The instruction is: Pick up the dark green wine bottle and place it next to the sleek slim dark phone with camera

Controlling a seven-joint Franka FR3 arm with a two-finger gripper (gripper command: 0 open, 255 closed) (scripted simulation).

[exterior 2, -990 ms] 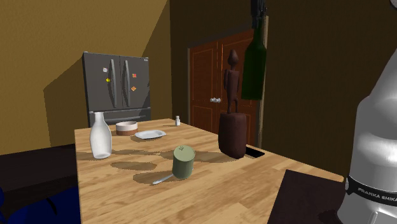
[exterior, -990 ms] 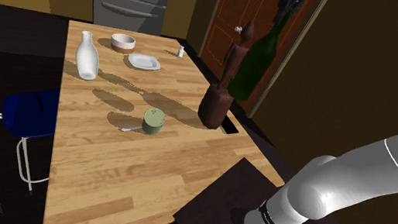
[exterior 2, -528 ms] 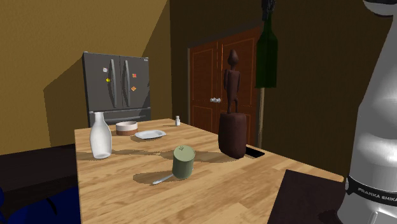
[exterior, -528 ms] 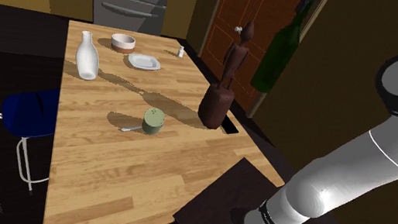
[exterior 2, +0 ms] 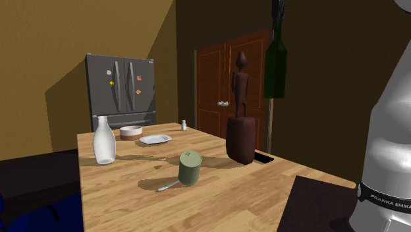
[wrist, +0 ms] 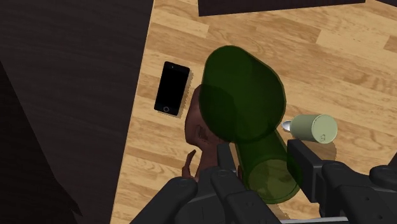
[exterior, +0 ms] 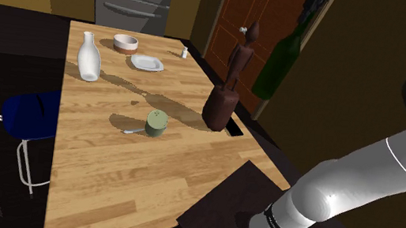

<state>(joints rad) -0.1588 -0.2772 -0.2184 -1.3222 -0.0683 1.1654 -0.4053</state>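
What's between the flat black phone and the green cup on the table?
The tall dark-brown carved figure stands between them, seen in the shoulder view.

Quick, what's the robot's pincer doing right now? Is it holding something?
The pincer: closed, holding the green bottle up in the air.

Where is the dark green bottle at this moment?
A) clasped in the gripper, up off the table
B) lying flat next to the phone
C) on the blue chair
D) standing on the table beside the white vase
A: the gripper is shut on the dark green bottle, which hangs in the air well above the wooden table.
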